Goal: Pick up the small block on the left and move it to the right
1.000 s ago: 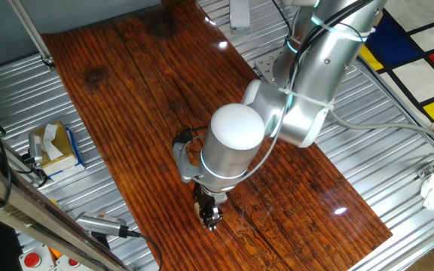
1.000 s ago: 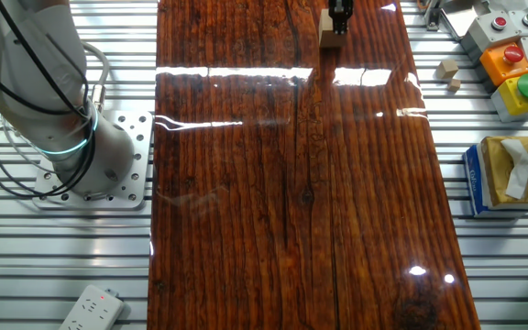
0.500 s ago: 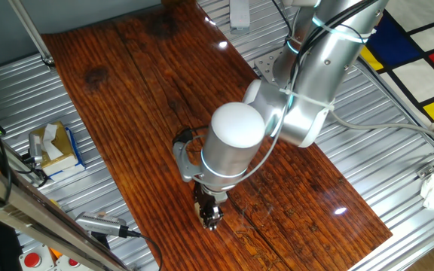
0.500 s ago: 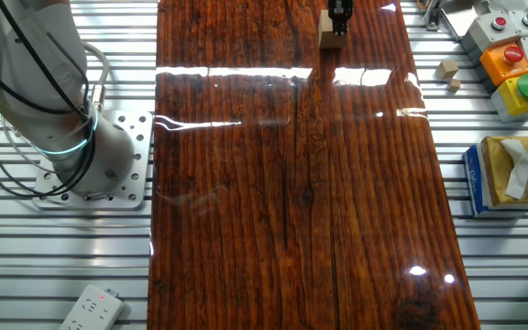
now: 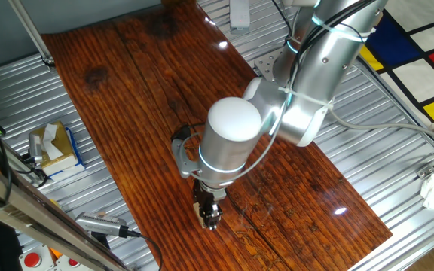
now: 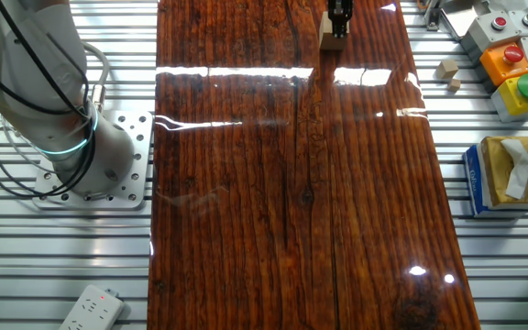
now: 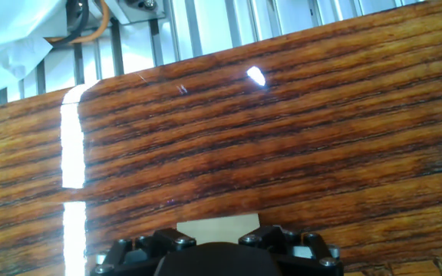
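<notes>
One arm noted over dark wooden worktop [image 6: 273, 183], gripper [image 6: 338, 20] pointed down near its far end in the other fixed view. Small block [image 6: 330, 38] seen directly below and just beside fingers [image 5: 209, 214], light tan, partly covered by them. Block [image 7: 218, 228] also seen in hand view at lower edge, set squarely between the finger mounts (fingertips themselves out of frame). Fingers apparently closed about the block; actual contact not confirmable. Block resting or raised: not determinable. Tissue box [image 6: 507, 174] recorded off the worktop on the metal slats, well apart. Coloured push buttons [image 6: 516, 64] present near one corner.
</notes>
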Available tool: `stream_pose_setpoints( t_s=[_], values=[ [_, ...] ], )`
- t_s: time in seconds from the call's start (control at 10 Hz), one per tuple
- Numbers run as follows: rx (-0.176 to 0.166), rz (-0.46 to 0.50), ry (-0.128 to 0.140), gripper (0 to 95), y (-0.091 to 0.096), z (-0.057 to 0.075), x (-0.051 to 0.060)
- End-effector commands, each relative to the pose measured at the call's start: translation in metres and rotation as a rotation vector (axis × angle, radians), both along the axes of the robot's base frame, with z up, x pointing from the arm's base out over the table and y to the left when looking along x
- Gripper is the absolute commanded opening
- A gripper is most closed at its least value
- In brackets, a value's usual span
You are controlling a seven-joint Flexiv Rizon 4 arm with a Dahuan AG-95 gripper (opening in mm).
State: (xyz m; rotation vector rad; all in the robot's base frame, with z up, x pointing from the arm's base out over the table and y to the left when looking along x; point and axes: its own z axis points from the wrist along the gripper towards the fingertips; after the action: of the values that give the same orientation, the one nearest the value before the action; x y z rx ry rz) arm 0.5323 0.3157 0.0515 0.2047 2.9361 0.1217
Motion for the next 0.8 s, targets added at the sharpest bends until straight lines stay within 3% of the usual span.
stream_pose_setpoints(
  t_s=[0.1, 0.4, 0.7, 0.8],
  values=[
    [0.001, 0.000, -0.002, 76.0, 0.001, -0.001, 0.001],
    [-0.007, 0.018, 0.018, 76.0, -0.002, 0.004, 0.001],
    [-0.021, 0.066, 0.031, 76.0, -0.017, 0.023, 0.004],
    [-0.032, 0.077, 0.031, 57.0, -0.023, 0.033, 0.005]
  ],
)
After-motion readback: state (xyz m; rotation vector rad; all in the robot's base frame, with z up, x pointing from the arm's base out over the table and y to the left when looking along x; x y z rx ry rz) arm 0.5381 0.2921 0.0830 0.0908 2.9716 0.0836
